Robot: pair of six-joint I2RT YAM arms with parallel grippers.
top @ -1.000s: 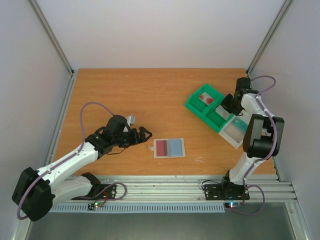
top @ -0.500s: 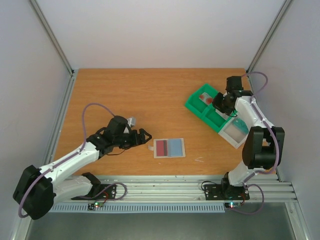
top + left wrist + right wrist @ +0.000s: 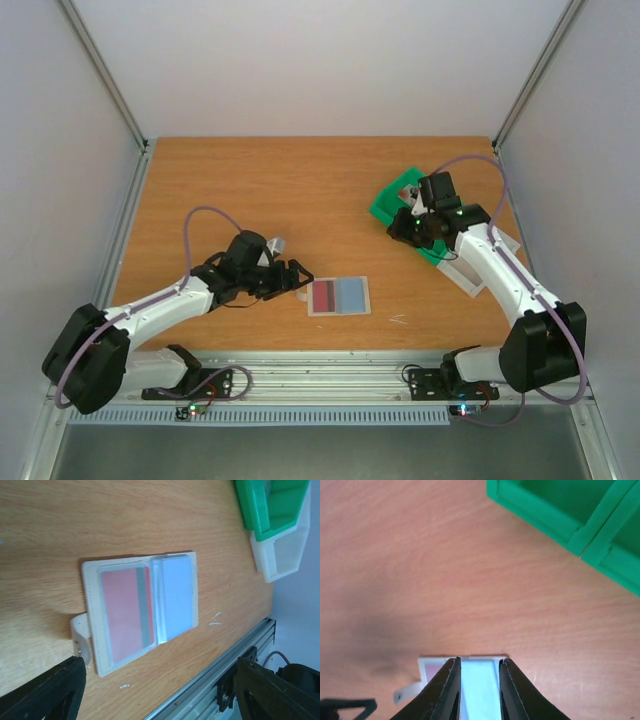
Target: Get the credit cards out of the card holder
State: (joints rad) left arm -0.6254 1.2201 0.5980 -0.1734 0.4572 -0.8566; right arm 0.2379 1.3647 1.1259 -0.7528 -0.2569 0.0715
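Over the last second, a swing of the right gripper (image 3: 479, 662) off the green tray (image 3: 381, 210) and out above bare wood between tray and card holder (image 3: 92, 580). Jaws parted from shut to a narrow gap, nothing between them. Also a short reach of the left gripper (image 3: 297, 277) toward the holder: jaws wide, slightly narrower than before, empty, tips just beside the small tab (image 3: 80, 636). Holder flat on the wooden table (image 3: 250, 190) near the front edge, between the two arms. Seen from above, a red card (image 3: 124, 612) with a grey stripe in the left pocket, a pale blue card (image 3: 175, 600) in the right.
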